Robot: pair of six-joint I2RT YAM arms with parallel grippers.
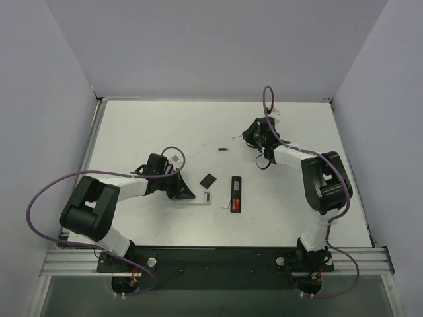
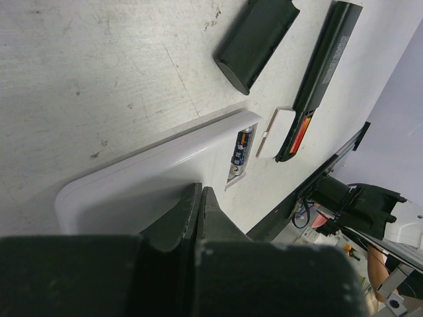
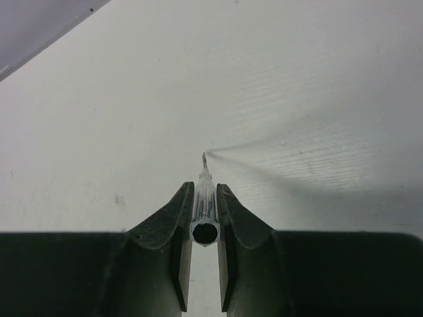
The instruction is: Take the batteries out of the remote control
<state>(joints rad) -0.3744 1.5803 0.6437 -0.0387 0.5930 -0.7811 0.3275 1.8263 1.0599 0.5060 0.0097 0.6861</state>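
— Claws first: how did you log the left claw [image 1: 188,193]?
— I logged it closed, jaws pressed together with nothing between them. The tips were down at the white remote [image 2: 132,178], left of the middle of the worktop [image 1: 145,125]. I could not tell whether they touched the casing.
— And the right claw [image 3: 205,198]?
— Clamped on a clear pointed tool [image 3: 204,185], toward the far right part of the worktop, well apart from both remotes. The tool tip was at or just above bare surface; I could not tell which.
— Where did the black remote sit?
— I noted the black remote [image 1: 236,188] near the middle, closer to the near edge, lying lengthwise from near to far, just right of the white one. Its recess was open at the near end and a red battery [image 1: 235,204] lay in it.
— Loose parts?
— A black cover piece [image 1: 208,179] lay just beyond the white remote, left of the black one. A small white cover [image 2: 276,125] lay beside the black remote's near end. The white remote's own recess was open, with a dark cell [image 2: 241,148] inside.
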